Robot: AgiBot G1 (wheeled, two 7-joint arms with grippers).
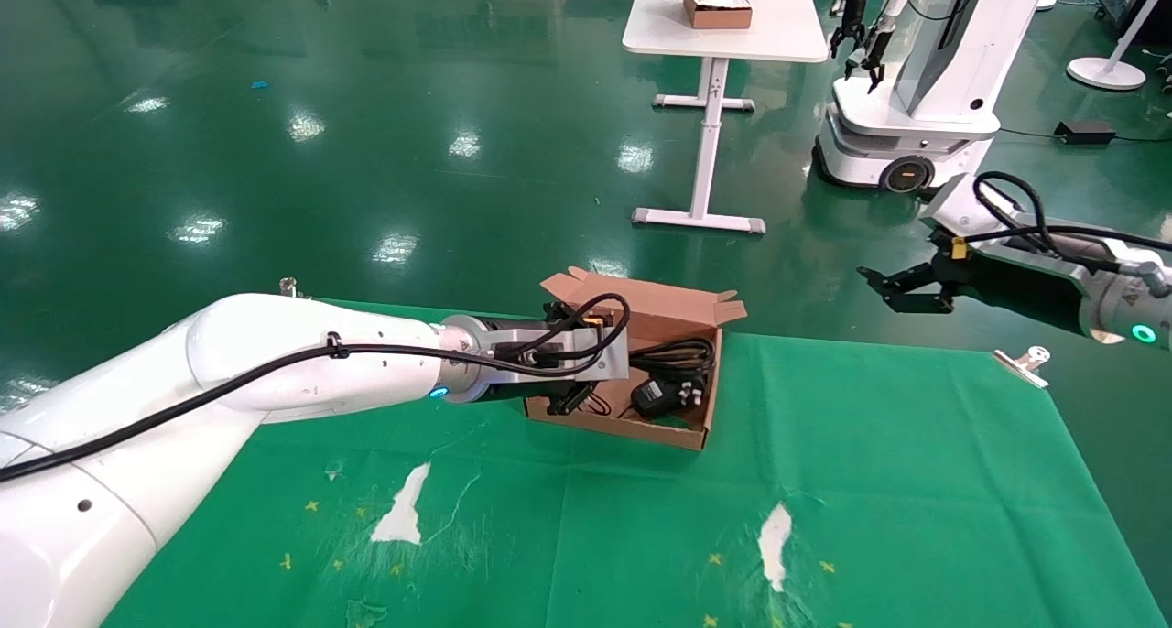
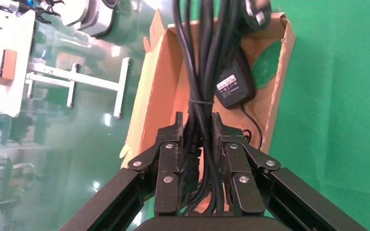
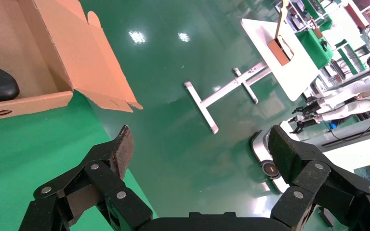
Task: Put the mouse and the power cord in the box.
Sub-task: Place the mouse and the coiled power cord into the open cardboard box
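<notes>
The brown cardboard box (image 1: 673, 438) lies open on the green cloth, its lid flap toward the far edge. My left gripper (image 1: 572, 401) reaches into its left end, shut on the looped black power cord (image 1: 682, 355). In the left wrist view the gripper (image 2: 197, 120) clamps the bundle (image 2: 200, 62), which runs along the box (image 2: 164, 82) to a chunky plug (image 2: 256, 12). The black mouse (image 2: 233, 82) lies beside the cord, label up, thin cable trailing; in the head view the mouse (image 1: 652, 395) sits by the front wall. My right gripper (image 1: 884, 287) hovers open beyond the table's far right edge, its wrist view (image 3: 200, 144) showing nothing between the fingers.
The cloth has torn white patches (image 1: 774, 541) near the front. Metal clips (image 1: 1024, 364) hold the cloth at the far edge. Beyond, on the green floor, stand a white table (image 1: 723, 33) with another box and a second robot (image 1: 916, 88).
</notes>
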